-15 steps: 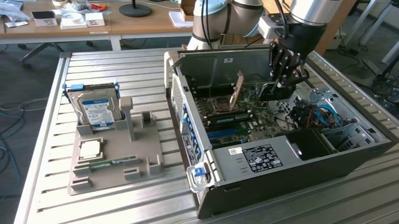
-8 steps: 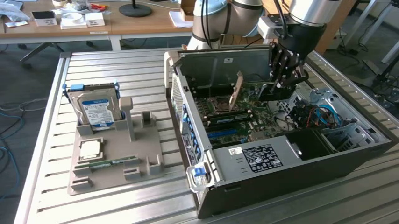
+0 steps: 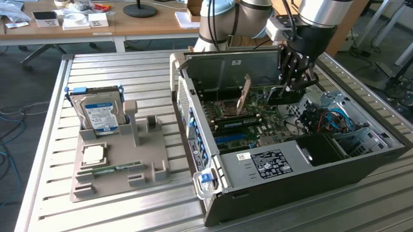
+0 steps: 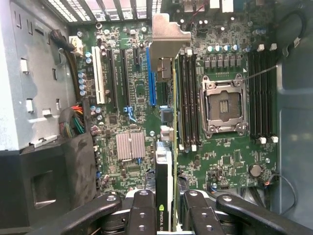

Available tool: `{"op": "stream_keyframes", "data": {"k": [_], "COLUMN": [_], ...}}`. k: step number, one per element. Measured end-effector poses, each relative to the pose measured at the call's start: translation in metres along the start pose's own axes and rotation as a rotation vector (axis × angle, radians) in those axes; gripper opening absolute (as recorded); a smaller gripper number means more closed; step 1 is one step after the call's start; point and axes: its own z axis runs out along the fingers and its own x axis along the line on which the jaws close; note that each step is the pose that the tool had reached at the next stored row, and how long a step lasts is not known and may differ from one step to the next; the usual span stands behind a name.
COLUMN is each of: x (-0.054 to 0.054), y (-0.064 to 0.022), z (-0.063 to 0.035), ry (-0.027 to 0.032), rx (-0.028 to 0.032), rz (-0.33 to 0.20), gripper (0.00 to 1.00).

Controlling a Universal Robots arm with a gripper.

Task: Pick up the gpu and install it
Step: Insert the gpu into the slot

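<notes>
1. From where I stand, the end effector [image 3: 291, 87] is down inside the open case [image 3: 277, 193]. In the wrist view its fingers [image 4: 142, 210] are pressed in on the gpu [image 4: 164, 186], pinching the card's upper edge from both faces.
2. The gpu stands on edge over the motherboard [image 4: 230, 156], with its metal bracket [image 4: 168, 36] at the end away from the fingers. Its line runs between the blue slot [image 4: 150, 78] and the memory slots [image 4: 188, 98]. Whether it touches a slot I cannot tell.
3. I'd judge the card light and stiff but fragile, being a thin board with exposed parts. The bare top edge, where it is held, looks the sound place to grip. Any tilt would likely make it bind.
4. Close around it are the processor socket [image 4: 222, 105], a small heatsink [image 4: 130, 145] and cables [image 4: 73, 122] by the dark bay, all near the card.
5. Out on the worktop [image 3: 129, 67], well apart, a hard drive [image 3: 100, 113] stands in a grey holder [image 3: 148, 179].
</notes>
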Motion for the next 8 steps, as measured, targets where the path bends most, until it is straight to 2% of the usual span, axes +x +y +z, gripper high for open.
{"op": "stream_keyframes", "data": {"k": [8], "x": [0.0001], "y": [0.0058], "z": [0.0105], "ry": [0.0], "rx": [-0.0014], "rz": [0.0], "gripper": [0.27]}}
